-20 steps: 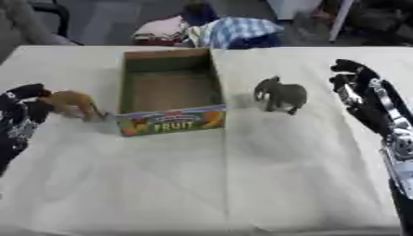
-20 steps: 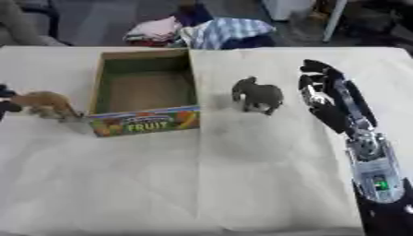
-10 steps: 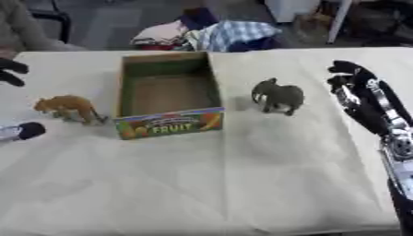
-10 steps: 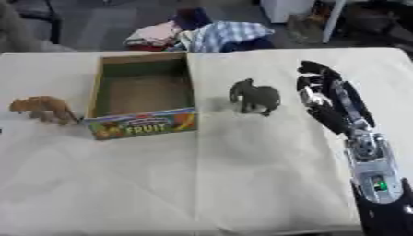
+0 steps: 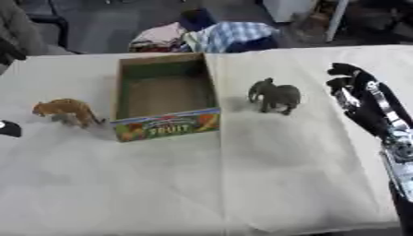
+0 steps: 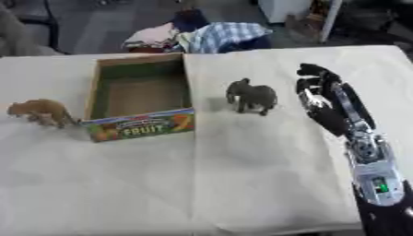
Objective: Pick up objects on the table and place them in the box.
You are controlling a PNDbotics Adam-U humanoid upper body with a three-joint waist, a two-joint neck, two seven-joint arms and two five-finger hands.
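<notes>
Desk (image 5: 202,184) w/ cream cloth; heap of clothes (image 5: 206,37) behind far edge, incl. blue-white checked piece (image 6: 230,34).

Box (image 5: 165,97) mid-table — big cat (image 5: 66,111) left, elephant (image 5: 275,94) right.

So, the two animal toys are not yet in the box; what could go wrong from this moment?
1. The grey elephant stands upright on thin legs beside the right hand, which is open; a sideways touch may tip it over.
2. The orange animal stands close to the box wall, so fingers reaching there may push the box instead.
3. The left hand is barely in view at the left edge; its reach would start unseen.
</notes>
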